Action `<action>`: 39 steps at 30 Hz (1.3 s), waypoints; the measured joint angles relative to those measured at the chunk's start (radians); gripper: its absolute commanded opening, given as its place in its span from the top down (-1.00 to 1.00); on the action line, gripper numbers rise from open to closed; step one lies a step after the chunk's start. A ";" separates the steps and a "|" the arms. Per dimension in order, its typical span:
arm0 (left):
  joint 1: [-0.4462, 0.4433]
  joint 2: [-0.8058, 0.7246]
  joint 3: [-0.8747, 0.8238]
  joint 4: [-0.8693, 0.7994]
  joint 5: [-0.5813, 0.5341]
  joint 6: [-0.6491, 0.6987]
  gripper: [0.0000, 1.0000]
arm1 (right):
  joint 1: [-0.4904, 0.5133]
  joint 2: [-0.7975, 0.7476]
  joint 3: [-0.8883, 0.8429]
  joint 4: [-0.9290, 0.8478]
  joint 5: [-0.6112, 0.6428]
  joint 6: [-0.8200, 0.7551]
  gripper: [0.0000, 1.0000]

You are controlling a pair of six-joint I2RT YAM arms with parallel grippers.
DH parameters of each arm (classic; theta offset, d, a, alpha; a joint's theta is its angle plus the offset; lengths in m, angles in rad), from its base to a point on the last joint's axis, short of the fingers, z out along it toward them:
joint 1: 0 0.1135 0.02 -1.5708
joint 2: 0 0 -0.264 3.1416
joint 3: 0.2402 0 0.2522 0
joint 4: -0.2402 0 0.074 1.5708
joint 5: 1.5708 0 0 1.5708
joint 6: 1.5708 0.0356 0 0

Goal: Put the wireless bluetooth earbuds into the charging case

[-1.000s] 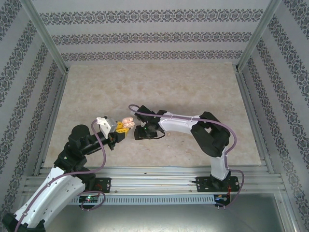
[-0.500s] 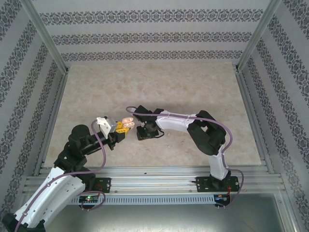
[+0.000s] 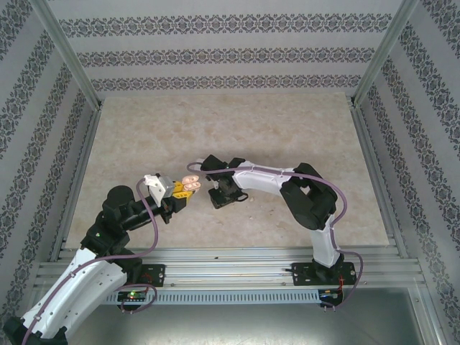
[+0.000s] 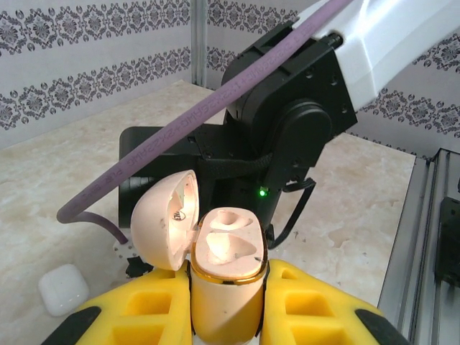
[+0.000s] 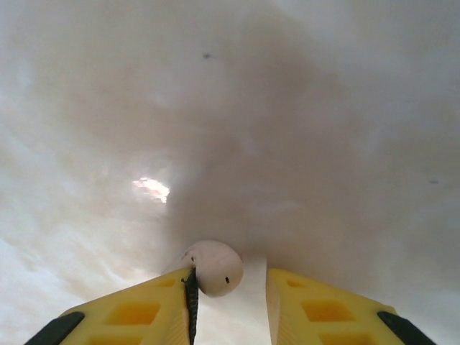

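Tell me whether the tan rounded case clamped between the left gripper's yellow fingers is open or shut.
Open: the tan case has its domed lid swung aside, leaving both inner wells exposed.

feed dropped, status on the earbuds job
left gripper shut on open case. right gripper open, earbud between its fingers, ungripped. white piece on table near left gripper.

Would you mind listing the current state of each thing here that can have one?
left pincer: shut on the tan charging case.
tan charging case: lid open, gripped at its base.
right pincer: open, one finger on each side of an earbud.
earbud: close beside one finger, with a gap to the other, not clamped.
white rounded piece: lying on the table.
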 measured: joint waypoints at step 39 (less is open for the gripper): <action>0.000 0.000 -0.018 0.001 0.003 -0.022 1.00 | -0.089 -0.077 -0.131 0.141 -0.139 0.375 -0.05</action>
